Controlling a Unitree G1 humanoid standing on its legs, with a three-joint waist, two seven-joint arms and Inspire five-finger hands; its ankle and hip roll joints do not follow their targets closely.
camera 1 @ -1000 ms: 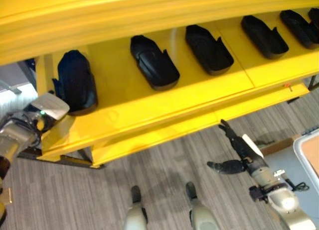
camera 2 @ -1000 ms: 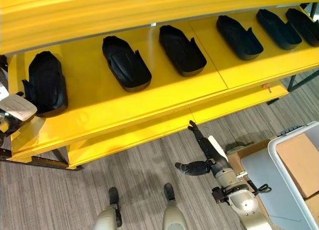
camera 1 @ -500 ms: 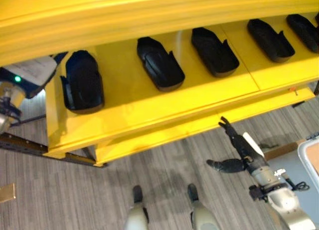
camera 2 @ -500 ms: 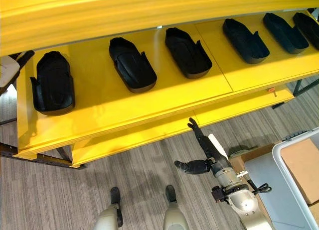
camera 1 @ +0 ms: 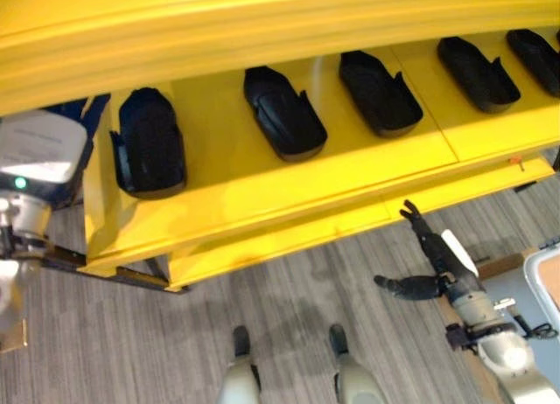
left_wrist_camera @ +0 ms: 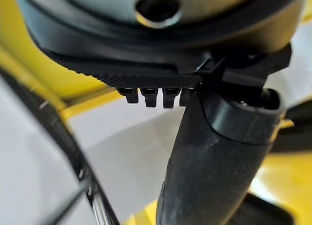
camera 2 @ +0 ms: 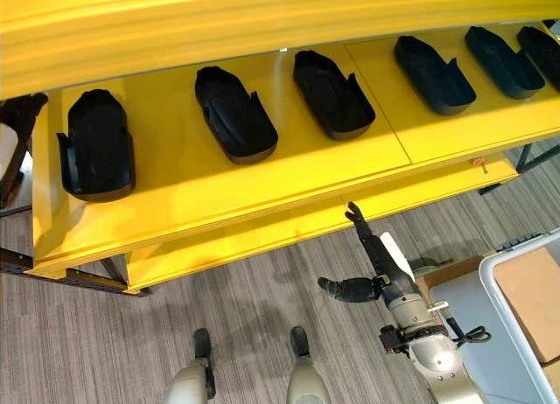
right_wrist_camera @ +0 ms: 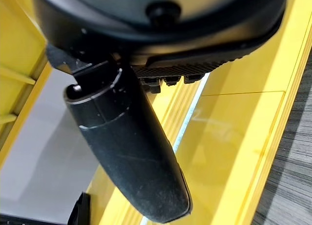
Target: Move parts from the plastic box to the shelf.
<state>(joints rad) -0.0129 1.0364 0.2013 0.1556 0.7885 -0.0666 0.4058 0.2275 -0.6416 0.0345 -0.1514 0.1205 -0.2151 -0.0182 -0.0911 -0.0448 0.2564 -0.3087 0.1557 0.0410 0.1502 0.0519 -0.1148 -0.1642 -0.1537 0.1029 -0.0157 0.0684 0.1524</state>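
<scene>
The right hand [camera 2: 378,262] hangs empty below the shelf [camera 2: 262,190], fingers straight. The left hand [left_wrist_camera: 214,152] is beside the shelf's end; whether it is open, I cannot tell. Black parts [camera 2: 234,113] lie in a row on the shelf; they look stiff, light, best held across the side walls.

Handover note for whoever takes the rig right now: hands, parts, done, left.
Right hand: open, empty, hanging over the floor in front of the yellow shelf.
Left hand: off the shelf's left end, holding nothing visible; its fingers cannot be judged.
Parts: six black parts in a row on the shelf, from the leftmost part to the rightmost part.
Plastic box: at the robot's right, with a cardboard piece inside.
Left: whether more parts remain in the box cannot be seen.
</scene>
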